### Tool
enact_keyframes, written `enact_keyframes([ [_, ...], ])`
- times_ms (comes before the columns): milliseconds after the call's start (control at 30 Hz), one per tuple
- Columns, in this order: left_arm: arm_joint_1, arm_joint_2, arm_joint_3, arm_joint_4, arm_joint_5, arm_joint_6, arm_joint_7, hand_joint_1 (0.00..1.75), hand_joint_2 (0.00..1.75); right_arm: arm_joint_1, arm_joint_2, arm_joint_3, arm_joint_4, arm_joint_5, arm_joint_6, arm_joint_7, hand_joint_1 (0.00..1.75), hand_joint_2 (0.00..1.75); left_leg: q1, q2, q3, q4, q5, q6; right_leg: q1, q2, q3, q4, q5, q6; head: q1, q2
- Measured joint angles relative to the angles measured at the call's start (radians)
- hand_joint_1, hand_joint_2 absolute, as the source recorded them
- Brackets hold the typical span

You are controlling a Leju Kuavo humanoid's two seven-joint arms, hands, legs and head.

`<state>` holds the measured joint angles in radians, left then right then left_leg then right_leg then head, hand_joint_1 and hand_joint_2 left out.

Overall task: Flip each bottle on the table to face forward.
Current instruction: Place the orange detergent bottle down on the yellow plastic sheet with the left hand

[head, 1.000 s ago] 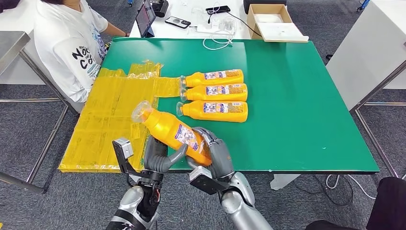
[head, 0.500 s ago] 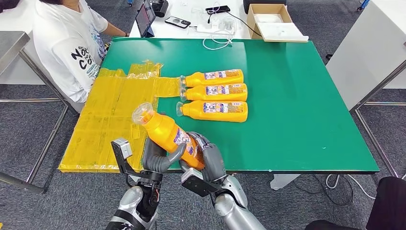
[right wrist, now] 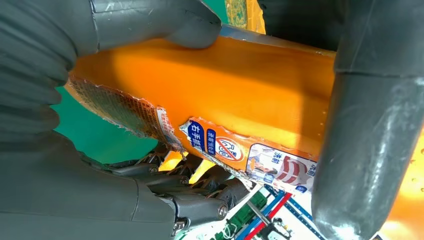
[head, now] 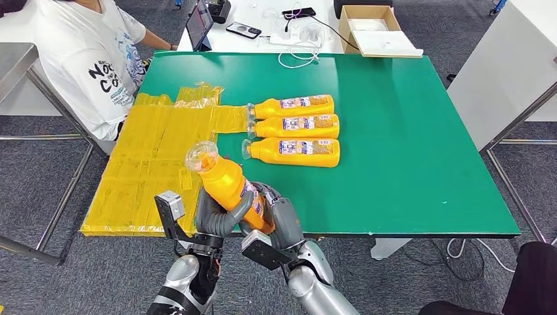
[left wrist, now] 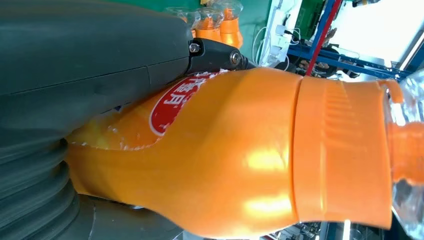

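Bottle (head: 228, 184), glossy orange plastic with a clear cap and torn label, sits gripped by both left hand (head: 215, 215) and right hand (head: 279, 218) at the green table's (head: 407, 164) 7 o'clock edge, steeper than before.

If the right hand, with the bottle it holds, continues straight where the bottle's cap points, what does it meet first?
Probably the yellow plastic sheet on the green table. The held bottle, gripped by the right hand and left hand, points up-left over it. Depth is unclear.
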<state>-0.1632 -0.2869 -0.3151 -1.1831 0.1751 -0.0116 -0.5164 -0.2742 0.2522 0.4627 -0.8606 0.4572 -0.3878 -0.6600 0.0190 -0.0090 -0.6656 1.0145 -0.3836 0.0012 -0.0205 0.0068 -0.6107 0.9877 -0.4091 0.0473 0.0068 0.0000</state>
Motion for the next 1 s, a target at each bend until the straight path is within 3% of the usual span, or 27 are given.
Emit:
enact_keyframes([
  [133, 0.0, 0.0, 0.001, 0.002, 0.004, -0.001, 0.001, 1.75, 1.75, 0.0, 0.0, 0.004, 0.007, -0.001, 0.001, 0.001, 1.75, 1.75, 0.0, 0.0, 0.0, 0.0, 0.0, 0.0, 0.0, 0.0, 0.0, 0.0, 0.0, 0.0, 0.0, 0.0],
  [167, 0.0, 0.0, 0.001, 0.003, 0.008, -0.004, 0.002, 1.75, 1.75, 0.0, 0.0, 0.005, 0.008, -0.001, 0.0, 0.001, 1.67, 1.75, 0.0, 0.0, 0.0, 0.0, 0.0, 0.0, 0.0, 0.0, 0.0, 0.0, 0.0, 0.0, 0.0, 0.0],
  [267, 0.0, 0.0, 0.003, 0.005, 0.024, -0.018, 0.011, 1.75, 1.75, 0.0, 0.0, 0.007, 0.014, 0.001, -0.013, 0.004, 0.4, 1.75, 0.0, 0.0, 0.0, 0.0, 0.0, 0.0, 0.0, 0.0, 0.0, 0.0, 0.0, 0.0, 0.0, 0.0],
  [300, 0.0, 0.0, 0.004, 0.005, 0.03, -0.023, 0.013, 1.75, 1.75, 0.0, 0.0, 0.008, 0.016, 0.003, -0.021, 0.005, 0.03, 1.31, 0.0, 0.0, 0.0, 0.0, 0.0, 0.0, 0.0, 0.0, 0.0, 0.0, 0.0, 0.0, 0.0, 0.0],
  [400, 0.0, 0.0, 0.002, 0.006, 0.04, -0.037, 0.021, 1.75, 1.75, 0.0, 0.002, 0.012, 0.025, 0.008, -0.048, 0.015, 0.0, 0.0, 0.0, 0.0, 0.0, 0.0, 0.0, 0.0, 0.0, 0.0, 0.0, 0.0, 0.0, 0.0, 0.0, 0.0],
  [533, -0.001, 0.0, 0.001, 0.006, 0.044, 0.003, 0.021, 1.75, 1.75, -0.001, 0.003, 0.012, 0.026, -0.007, -0.047, 0.024, 0.0, 0.0, 0.0, 0.0, 0.0, 0.0, 0.0, 0.0, 0.0, 0.0, 0.0, 0.0, 0.0, 0.0, 0.0, 0.0],
  [767, -0.049, 0.0, 0.036, 0.006, 0.021, 0.15, -0.022, 1.75, 1.75, 0.005, -0.005, 0.004, -0.064, -0.066, 0.004, 0.028, 0.0, 0.0, 0.0, 0.0, 0.0, 0.0, 0.0, 0.0, 0.0, 0.0, 0.0, 0.0, 0.0, 0.0, 0.0, 0.0],
  [1000, -0.085, 0.0, 0.06, 0.007, 0.01, 0.18, -0.034, 1.75, 1.75, 0.01, -0.012, 0.0, -0.129, -0.081, 0.014, 0.03, 0.0, 0.0, 0.0, 0.0, 0.0, 0.0, 0.0, 0.0, 0.0, 0.0, 0.0, 0.0, 0.0, 0.0, 0.0, 0.0],
])
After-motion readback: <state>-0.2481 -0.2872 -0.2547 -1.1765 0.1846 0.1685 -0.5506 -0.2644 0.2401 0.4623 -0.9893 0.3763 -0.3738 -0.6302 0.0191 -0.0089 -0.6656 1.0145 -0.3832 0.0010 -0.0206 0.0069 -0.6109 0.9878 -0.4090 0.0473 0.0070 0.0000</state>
